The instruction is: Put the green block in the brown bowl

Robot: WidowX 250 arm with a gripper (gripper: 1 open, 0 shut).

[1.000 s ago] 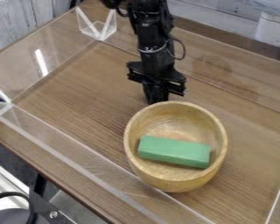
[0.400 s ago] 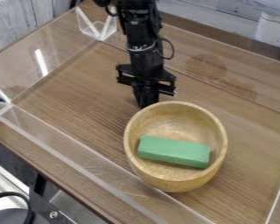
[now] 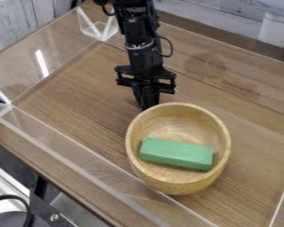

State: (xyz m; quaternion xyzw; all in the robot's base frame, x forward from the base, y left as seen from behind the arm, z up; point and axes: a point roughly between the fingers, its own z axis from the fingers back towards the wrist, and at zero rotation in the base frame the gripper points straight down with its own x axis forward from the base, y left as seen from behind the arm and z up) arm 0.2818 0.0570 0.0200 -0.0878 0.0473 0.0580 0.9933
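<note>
Barely shifted back from the bowl, the hand is closed together beside it; block inside, placing looks done; next, lift clear.

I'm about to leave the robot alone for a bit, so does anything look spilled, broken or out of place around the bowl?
Nothing stands out. The green block lies inside the brown bowl, which looks undamaged, and I see no spill on the table.
</note>
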